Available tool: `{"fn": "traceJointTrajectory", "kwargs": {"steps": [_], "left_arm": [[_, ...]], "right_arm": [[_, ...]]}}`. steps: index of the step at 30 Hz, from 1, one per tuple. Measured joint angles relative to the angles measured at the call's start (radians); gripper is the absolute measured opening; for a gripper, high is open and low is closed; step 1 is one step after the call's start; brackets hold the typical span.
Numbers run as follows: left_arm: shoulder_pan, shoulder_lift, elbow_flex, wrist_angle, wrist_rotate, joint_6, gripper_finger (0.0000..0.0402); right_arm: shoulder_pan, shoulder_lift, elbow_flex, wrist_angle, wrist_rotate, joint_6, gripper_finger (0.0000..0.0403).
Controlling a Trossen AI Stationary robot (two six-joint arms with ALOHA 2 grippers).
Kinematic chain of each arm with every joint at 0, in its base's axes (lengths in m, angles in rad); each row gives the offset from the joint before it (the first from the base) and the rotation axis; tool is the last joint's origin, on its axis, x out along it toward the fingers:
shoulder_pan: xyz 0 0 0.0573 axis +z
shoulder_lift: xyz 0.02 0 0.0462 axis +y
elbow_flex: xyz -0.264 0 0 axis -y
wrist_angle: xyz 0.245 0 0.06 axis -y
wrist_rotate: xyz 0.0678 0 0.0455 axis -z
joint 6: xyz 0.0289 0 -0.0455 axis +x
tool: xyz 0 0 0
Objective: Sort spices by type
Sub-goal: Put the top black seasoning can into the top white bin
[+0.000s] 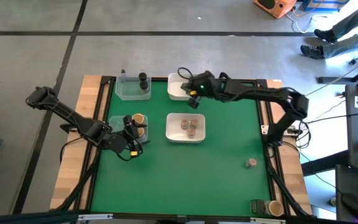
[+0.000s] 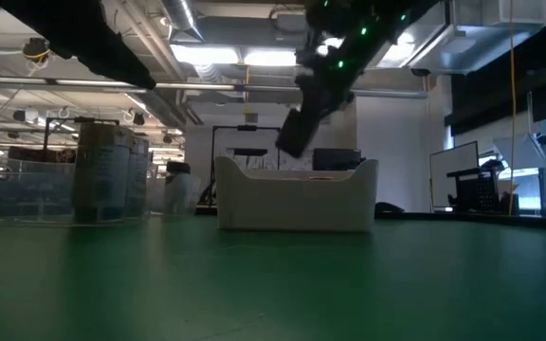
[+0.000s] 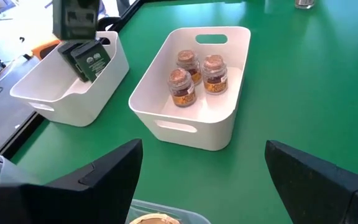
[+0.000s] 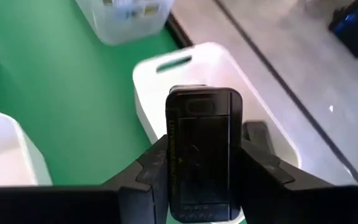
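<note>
My right gripper (image 1: 194, 94) reaches to the far white tray (image 1: 174, 93) and is shut on a dark grey boxy tin (image 4: 204, 149), held just off that tray's near right corner. Another dark tin (image 4: 257, 134) seems to lie in the tray. The middle white tray (image 3: 166, 118) holds three small brownish jars (image 3: 194, 78), standing upright. My left gripper (image 3: 204, 155) is open near the table's left edge, beside a clear tub (image 1: 122, 124) with tan-topped jars (image 1: 139, 119). Black cylinders (image 1: 143, 79) stand in the far clear tub (image 1: 129, 90). My right gripper pinches the dark grey tin by its two narrow sides (image 4: 173, 155) between both fingers (image 4: 151, 168). The fingers come from above, slanting down. The tin (image 3: 89, 59) is lifted clear and hangs tilted just to the near side of the far tray, with its labelled face showing in the left wrist view.
One small jar (image 1: 252, 163) stands alone on the green mat toward the near right. A dark tin (image 1: 257, 205) and a tan-topped jar (image 1: 275, 207) sit at the near right corner. Open mat lies between the middle tray and the near edge.
</note>
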Motion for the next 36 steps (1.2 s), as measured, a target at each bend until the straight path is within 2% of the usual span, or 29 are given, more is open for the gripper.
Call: {"fn": "traceJointTrajectory", "kwargs": {"steps": [12,21,28,36], "left_arm": [[0.000,0.000,0.000,0.000,0.000,0.000,0.0322],[0.000,0.000,0.000,0.000,0.000,0.000,0.0322],[0.000,0.000,0.000,0.000,0.000,0.000,0.0322],[0.000,0.000,-0.001,-0.001,0.001,0.000,0.0322]], "right_arm": [[-0.036,0.130,0.000,-0.024,0.004,-0.053,0.0143],[-0.036,0.147,0.000,-0.103,0.080,-0.206,0.0143],[-0.036,0.159,0.000,-0.095,0.054,-0.281,0.0143],[-0.038,0.212,-0.001,-0.090,0.074,-0.357,0.0143]]}}
